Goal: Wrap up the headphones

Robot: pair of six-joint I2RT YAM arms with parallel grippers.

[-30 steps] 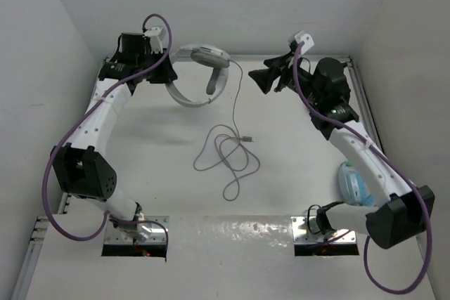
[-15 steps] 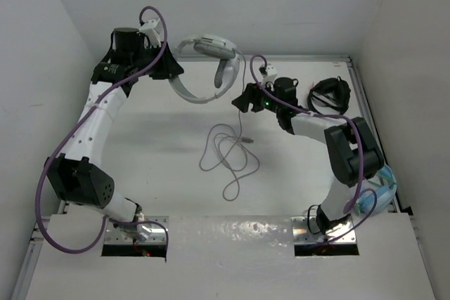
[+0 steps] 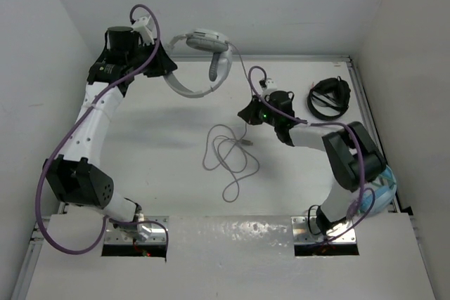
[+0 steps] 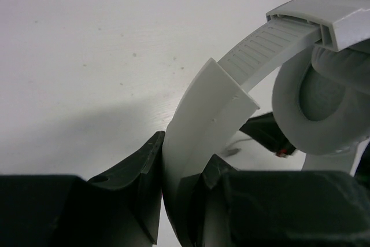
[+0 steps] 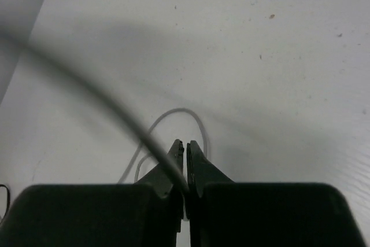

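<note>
I am holding the headphones [image 3: 188,89] by the headband in the left jaws, which are closed tight on the band, and I am keeping them raised over the far left of the worktop [image 3: 155,145]. The right jaws are pinching shut on the cable [image 5: 115,108], just nearer and to the right of the hanging earcup. The held stretch is running far-to-near between them, and the slack is lying looped nearer the bases. I am expecting the right arm to move a little farther and let go of the cable.
</note>
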